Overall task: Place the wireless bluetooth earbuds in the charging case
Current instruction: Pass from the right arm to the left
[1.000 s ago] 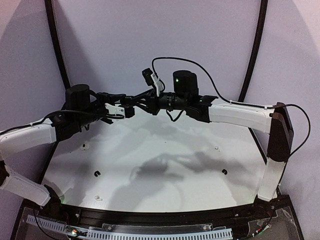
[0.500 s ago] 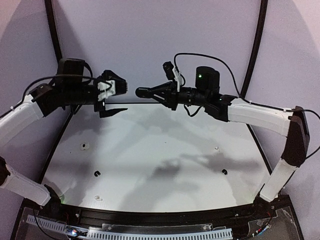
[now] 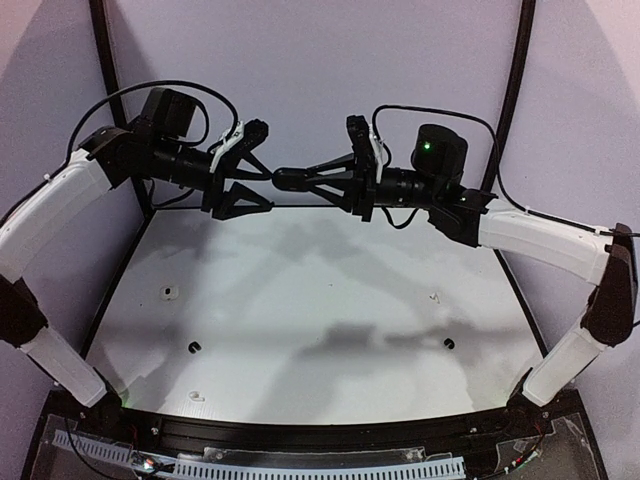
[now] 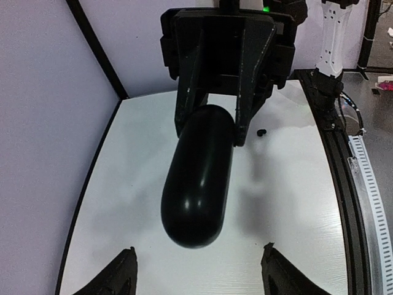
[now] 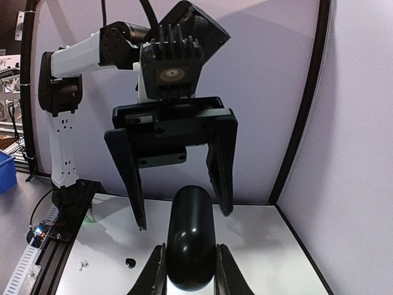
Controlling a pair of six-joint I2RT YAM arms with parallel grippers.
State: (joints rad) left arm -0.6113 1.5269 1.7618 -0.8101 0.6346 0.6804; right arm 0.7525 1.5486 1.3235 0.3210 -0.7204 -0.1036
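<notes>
High above the tabletop, in the upper middle of the overhead view, the right claw is pinching a black oval charging case by one end, with its fingers pressed to the case's sides. The case juts left toward the left claw, whose fingers stand spread. The case's free rounded end sits at the mouth between them, with no contact that I can see. The tabletop below is white, edged in black, and carries the soft shadows of both arms. Pale lilac walls close in behind and at the sides, with a black pole running up at the upper right. Far beneath the claws, the left-hand black earbud lies at the tabletop's lower left. The right-hand black earbud lies at its lower right, well apart from the first.
</notes>
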